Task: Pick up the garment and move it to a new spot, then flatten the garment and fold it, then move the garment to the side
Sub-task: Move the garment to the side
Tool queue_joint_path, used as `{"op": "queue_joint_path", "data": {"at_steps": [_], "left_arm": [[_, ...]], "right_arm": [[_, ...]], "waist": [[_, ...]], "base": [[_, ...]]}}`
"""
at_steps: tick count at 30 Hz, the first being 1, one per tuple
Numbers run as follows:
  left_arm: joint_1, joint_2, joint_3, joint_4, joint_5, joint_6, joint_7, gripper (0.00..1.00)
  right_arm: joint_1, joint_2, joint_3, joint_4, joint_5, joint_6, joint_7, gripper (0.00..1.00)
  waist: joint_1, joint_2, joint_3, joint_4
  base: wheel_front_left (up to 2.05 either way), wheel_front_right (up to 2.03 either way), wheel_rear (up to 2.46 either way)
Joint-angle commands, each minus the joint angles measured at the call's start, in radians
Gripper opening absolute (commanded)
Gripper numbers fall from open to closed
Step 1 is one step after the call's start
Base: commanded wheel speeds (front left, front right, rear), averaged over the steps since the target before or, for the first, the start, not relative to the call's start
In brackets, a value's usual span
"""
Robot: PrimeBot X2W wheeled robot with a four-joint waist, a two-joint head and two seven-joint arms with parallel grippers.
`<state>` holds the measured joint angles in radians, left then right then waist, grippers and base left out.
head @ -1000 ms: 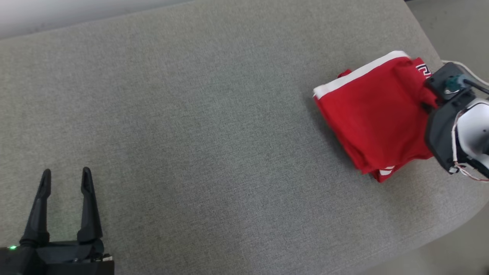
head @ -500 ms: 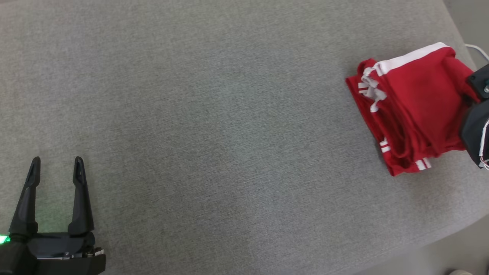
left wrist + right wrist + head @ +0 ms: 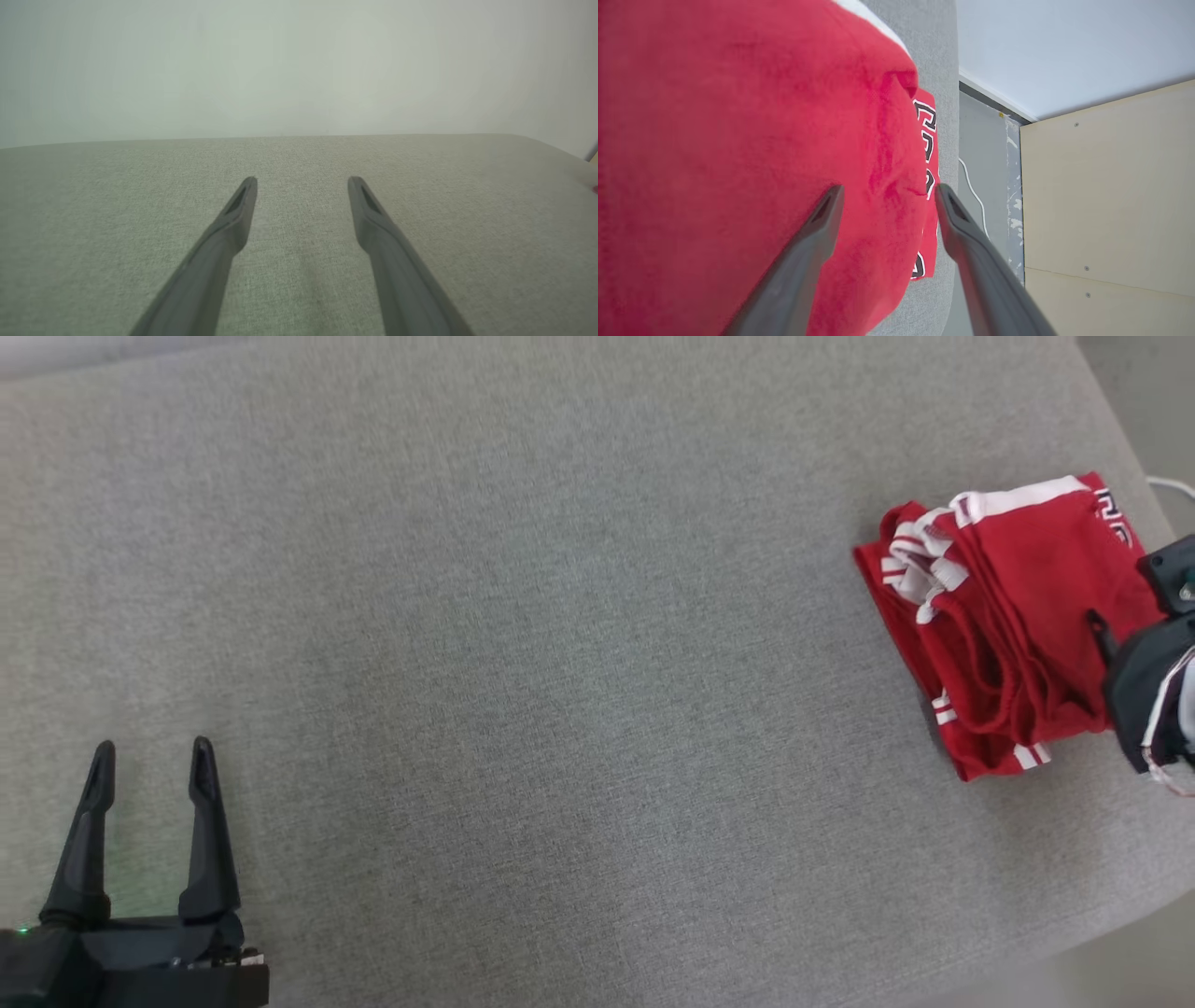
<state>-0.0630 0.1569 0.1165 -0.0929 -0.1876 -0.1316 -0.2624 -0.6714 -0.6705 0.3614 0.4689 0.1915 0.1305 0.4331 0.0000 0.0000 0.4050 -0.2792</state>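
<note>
The red garment [image 3: 1008, 616] with white trim lies folded in a loose stack near the right end of the grey padded surface [image 3: 523, 644]. My right gripper [image 3: 1102, 635] comes in from the right edge with one dark fingertip [image 3: 1094, 623] lying over the garment's right part. In the right wrist view my right gripper [image 3: 887, 191] stands open just above the red garment [image 3: 738, 140], its fingers apart and gripping nothing. My left gripper [image 3: 152, 747] rests open at the lower left, far from the garment; the left wrist view shows the left gripper [image 3: 302, 179] open over bare grey fabric.
The padded surface ends just right of the garment, where it curves down to a grey floor with a white cable [image 3: 1172, 483]. A pale wooden panel [image 3: 1111, 196] stands beyond that edge. A wide stretch of grey fabric lies between the two grippers.
The right gripper has opened and let go of the garment, which has settled flatter on the surface. The head camera has shifted slightly. The left gripper has stayed open.
</note>
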Motion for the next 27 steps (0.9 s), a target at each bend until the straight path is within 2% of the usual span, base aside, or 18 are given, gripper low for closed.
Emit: {"op": "queue_joint_path", "data": {"at_steps": [1,8,17,22,27], "left_arm": [[0.008,-0.007,0.007,0.004,-0.01,0.002,-0.002,1.0],[0.034,-0.048,0.037,0.049,-0.009,0.002,-0.002,1.0],[0.068,-0.086,0.054,0.111,0.002,0.002,-0.002,1.0],[0.066,-0.098,0.05,0.169,0.0,0.004,-0.002,1.0],[0.045,-0.1,0.049,0.246,0.012,0.004,-0.002,1.0]], "right_arm": [[0.018,0.018,-0.012,-0.006,-0.005,0.0,-0.019,1.0],[0.123,0.15,-0.143,-0.105,-0.012,0.0,-0.203,1.0],[0.261,0.276,-0.201,-0.251,0.0,0.0,-0.354,1.0],[0.327,0.342,-0.217,-0.272,0.008,0.0,-0.426,1.0],[0.385,0.403,-0.236,-0.239,0.01,-0.001,-0.474,1.0]], "waist": [[0.0,0.0,-0.038,0.005],[0.0,0.0,-0.163,0.015],[0.0,0.0,-0.295,0.028],[0.0,0.0,-0.35,0.048],[0.0,0.0,-0.389,0.077]], "base": [[0.0,0.0,0.0],[0.0,0.0,0.0],[0.0,0.0,0.0],[0.0,0.0,0.0],[0.0,0.0,0.0]]}}
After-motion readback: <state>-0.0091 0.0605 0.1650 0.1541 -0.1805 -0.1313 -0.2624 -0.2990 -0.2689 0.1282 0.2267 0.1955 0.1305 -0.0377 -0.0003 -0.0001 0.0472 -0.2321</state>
